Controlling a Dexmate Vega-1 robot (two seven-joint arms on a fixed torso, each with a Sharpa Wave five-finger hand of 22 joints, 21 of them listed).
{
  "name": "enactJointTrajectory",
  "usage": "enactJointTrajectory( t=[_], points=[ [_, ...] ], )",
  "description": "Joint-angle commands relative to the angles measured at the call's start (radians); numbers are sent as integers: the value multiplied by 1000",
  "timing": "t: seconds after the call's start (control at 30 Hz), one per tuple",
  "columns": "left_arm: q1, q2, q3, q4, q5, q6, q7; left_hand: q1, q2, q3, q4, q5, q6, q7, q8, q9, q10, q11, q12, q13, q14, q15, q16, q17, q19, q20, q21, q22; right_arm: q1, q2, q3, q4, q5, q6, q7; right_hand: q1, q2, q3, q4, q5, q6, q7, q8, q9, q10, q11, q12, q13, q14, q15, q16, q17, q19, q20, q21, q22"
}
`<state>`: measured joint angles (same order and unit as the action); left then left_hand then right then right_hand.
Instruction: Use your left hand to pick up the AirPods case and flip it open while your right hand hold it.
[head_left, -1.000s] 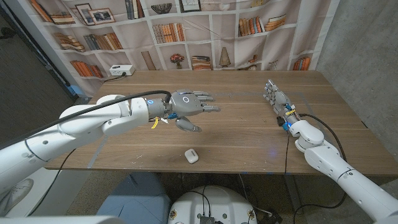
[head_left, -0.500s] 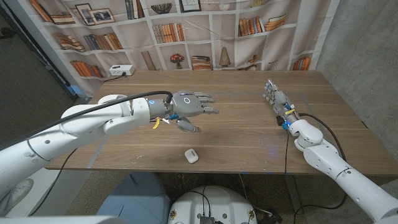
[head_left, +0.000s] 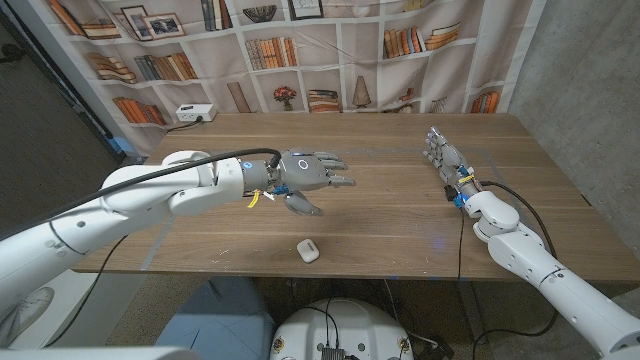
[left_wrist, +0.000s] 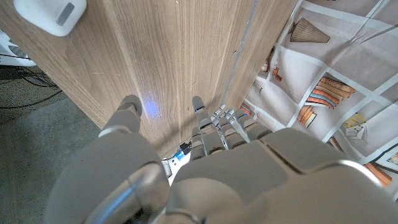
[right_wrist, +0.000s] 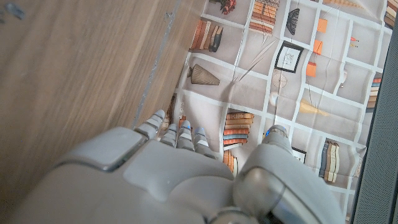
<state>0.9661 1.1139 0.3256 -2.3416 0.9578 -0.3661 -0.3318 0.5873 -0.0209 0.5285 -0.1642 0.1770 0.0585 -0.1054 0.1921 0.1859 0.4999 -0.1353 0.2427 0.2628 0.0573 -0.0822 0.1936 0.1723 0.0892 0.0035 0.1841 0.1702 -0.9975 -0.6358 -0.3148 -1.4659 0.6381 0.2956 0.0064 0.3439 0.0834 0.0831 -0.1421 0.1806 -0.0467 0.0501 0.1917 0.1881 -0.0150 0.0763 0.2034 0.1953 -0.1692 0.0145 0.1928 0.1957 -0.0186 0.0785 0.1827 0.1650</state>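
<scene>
One white AirPods case (head_left: 307, 250) lies on the wooden table (head_left: 400, 215), close to the table's near edge and about midway along it. It lies flat on its side, a rounded oblong, with its long axis running slantwise to that near edge, one end turned toward the robot's left and away from the robot, the other toward the right and the edge. In the left wrist view the case (left_wrist: 51, 15) shows a small grey patch on its upper face; whether the lid is up or shut I cannot make out for certain, though it looks like one closed lump. Nothing touches it.

There are two hands over the table. The left hand (head_left: 312, 176) hangs above the wood, farther from the robot than the case and a little to its left, well apart from it, fingers stretched out and spread, thumb dropped below the palm, grasping nothing. A yellow tag and a blue fitting show at its wrist. The right hand (head_left: 441, 153) is far off to the right of the case, toward the far right part of the table, fingers held out together and holding nothing; it hangs above the wood without touching it.

Behind the table, away from the case, hangs a backdrop (head_left: 300, 50) printed with bookshelves. One white power strip (head_left: 195, 113) sits at the far left corner of the table.
</scene>
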Motion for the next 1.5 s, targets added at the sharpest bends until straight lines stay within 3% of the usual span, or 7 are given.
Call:
enactJointTrajectory(
  t=[0.03,0.67,0.97,1.5],
  points=[
    [-35,2,15,-8,2,-41,-41,8,-2,4,-1,0,-9,-1,-2,2,-7,4,-1,2,1,-4,-2,2,3,-5,6,1,7,1,2,5,0,3,4,12,2,5,-1,0,-6,-5,5,2,2,-5,1,4,-35,-6,4,-1,-5,5,5,6],
    [-27,12,2,-12,2,-101,-29,6,-9,0,1,0,-8,-2,0,1,-1,4,0,5,-3,-6,-2,2,6,-11,7,1,-3,0,-4,9,-4,-3,-1,16,2,8,-2,-1,-5,-5,5,2,2,-5,1,4,-36,-7,4,-1,-6,4,6,6],
    [-57,16,12,-22,-6,-140,-81,9,-9,0,1,1,1,2,4,1,6,2,1,6,0,-8,-1,2,10,-12,8,1,5,4,-8,14,-6,3,5,18,1,9,-2,-2,-5,-5,5,2,2,-5,1,4,-37,-7,4,-1,-7,4,5,6],
    [-57,16,-7,-42,-25,-172,-119,11,-11,0,1,2,5,2,6,1,11,3,2,9,2,-9,-1,2,12,-14,7,1,24,28,-27,39,-10,8,14,20,1,10,-2,-2,-5,-4,5,2,1,-5,1,4,-38,-7,4,0,-8,3,5,6]
  ],
)
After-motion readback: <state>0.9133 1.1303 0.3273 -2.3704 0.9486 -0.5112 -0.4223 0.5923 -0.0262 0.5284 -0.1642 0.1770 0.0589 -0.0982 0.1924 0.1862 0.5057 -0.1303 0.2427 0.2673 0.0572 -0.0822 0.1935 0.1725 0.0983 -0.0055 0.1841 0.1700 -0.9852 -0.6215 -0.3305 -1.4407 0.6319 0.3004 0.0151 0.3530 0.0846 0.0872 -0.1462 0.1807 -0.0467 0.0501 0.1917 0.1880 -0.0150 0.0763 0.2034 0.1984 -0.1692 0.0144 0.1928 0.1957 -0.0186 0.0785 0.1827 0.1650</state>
